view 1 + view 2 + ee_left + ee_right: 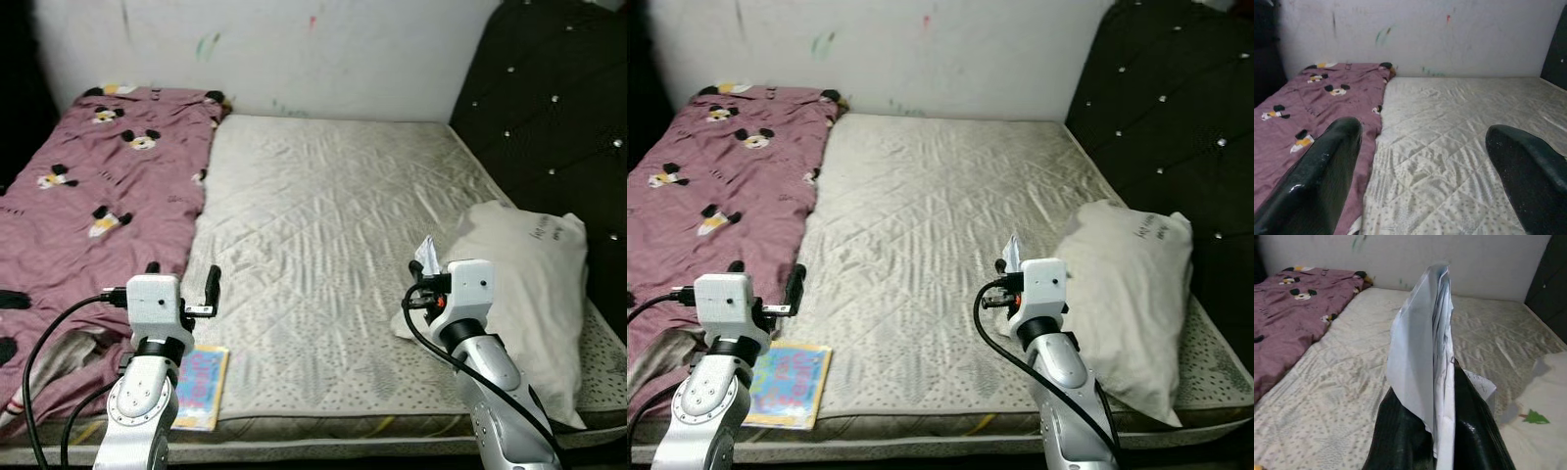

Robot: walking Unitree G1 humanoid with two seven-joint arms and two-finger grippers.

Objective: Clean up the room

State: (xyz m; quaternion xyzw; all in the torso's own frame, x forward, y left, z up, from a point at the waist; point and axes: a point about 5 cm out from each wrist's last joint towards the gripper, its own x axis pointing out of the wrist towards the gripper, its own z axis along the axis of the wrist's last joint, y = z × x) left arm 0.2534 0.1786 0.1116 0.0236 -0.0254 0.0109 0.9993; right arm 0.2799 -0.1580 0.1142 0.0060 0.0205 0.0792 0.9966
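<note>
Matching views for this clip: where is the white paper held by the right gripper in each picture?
Left eye view: white paper, right of centre, beside the pillow.
Right eye view: just right of centre.
Left wrist view: not in it.
Right wrist view: upright in the centre, in the right gripper.
Shared landmark: pink blanket.

Through the right wrist camera I see my right gripper (1437,431) with its two black fingers (1400,435) pressed together on a folded sheet of white paper (1422,352), which stands upright between them and rises well above the fingertips. Beyond it lies the pale quilted mattress (1352,377), with a purple blanket (1288,323) printed with cartoon mouse heads covering its left side up to the white wall (1415,259). On the other side I make out a white pillow (1542,416) with a small green mark, and a dark headboard (1550,289) behind it.
</note>
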